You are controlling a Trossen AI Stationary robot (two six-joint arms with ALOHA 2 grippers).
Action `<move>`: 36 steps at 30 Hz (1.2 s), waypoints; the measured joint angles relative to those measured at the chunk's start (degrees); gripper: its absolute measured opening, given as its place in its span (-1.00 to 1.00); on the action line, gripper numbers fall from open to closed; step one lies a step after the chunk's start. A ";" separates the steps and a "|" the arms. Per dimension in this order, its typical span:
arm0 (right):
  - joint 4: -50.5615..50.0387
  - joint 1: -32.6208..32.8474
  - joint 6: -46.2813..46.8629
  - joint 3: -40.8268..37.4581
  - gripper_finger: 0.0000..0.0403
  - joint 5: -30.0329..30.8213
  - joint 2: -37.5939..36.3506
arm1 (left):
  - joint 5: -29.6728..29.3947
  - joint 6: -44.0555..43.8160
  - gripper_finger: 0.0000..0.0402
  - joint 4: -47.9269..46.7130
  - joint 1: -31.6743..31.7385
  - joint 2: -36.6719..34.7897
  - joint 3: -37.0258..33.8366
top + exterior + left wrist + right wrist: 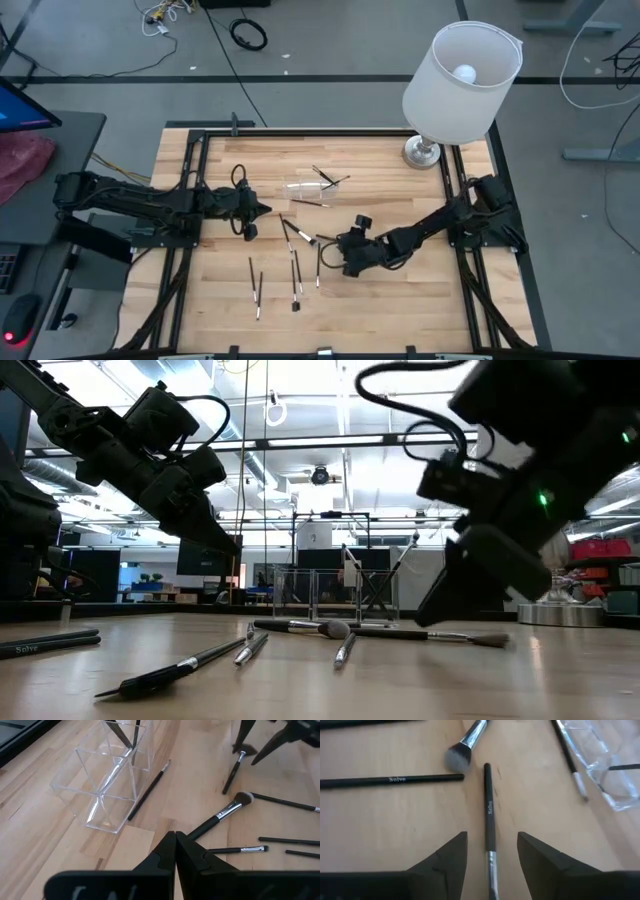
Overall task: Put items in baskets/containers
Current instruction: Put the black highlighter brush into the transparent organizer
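Note:
A clear plastic container (303,187) lies on the wooden table at far centre, with a few dark brushes (328,179) sticking out of it. Several dark-handled brushes (297,262) lie loose on the table in front of it. My left gripper (175,837) is shut and empty, held above the table left of the container (105,785). My right gripper (491,836) is open. Its fingers stand on either side of the ferrule end of one brush (488,810), which lies flat on the table and runs along the fingers. A fluffy-tipped brush (465,747) lies just beyond it.
A white-shaded lamp (460,80) stands on its metal base (422,152) at the table's far right corner. A thin brush (147,792) lies alongside the container. More brushes (255,280) lie toward the near edge. Black frame rails (190,190) run along both sides.

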 joint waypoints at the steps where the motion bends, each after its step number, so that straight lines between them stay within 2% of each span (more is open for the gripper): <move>1: 3.67 -0.01 -0.64 -1.75 -0.12 0.00 0.34 | 0.00 -0.01 -0.94 0.00 0.00 0.00 0.00; 6: 20.91 -1.52 -1.23 -11.32 -0.11 0.40 0.56 | -0.01 -0.23 -0.94 0.02 0.00 0.00 0.01; 10: 31.77 -2.95 -1.37 -17.41 -0.13 -2.82 1.29 | 0.00 -0.04 -0.94 0.04 0.00 0.00 0.00; 13: 38.18 -3.41 -1.60 -19.70 -0.18 -5.32 3.89 | -0.18 -0.04 -0.94 0.07 0.00 0.00 0.01; 17: 44.57 -3.31 -1.76 -20.09 -0.32 -4.00 8.00 | -0.22 -0.20 -0.94 0.07 0.00 0.00 0.01; 21: 47.20 -3.37 -3.29 -20.09 -0.54 -4.20 9.49 | 0.45 -1.73 -0.94 1.71 0.00 0.00 0.01; 26: 49.12 -3.64 -6.45 -20.21 -0.91 -5.48 9.78 | 10.10 -0.54 -0.94 10.99 -0.06 0.00 0.00; 28: 49.36 -3.90 -6.52 -20.20 -0.92 -5.81 9.83 | 13.80 1.64 -0.94 14.64 -0.29 0.00 0.01; 30: 49.85 -3.99 -6.53 -20.20 -0.89 -5.84 9.90 | 15.03 4.34 -0.94 16.94 -0.99 0.00 0.01; 33: 51.81 -4.04 -8.84 -20.30 -0.87 -5.95 9.36 | 14.53 6.01 -0.94 16.23 -1.93 0.00 0.01; 36: 49.65 -4.19 -13.63 -19.59 -0.92 -6.18 6.64 | 12.73 5.97 -0.94 14.75 -2.39 0.00 0.01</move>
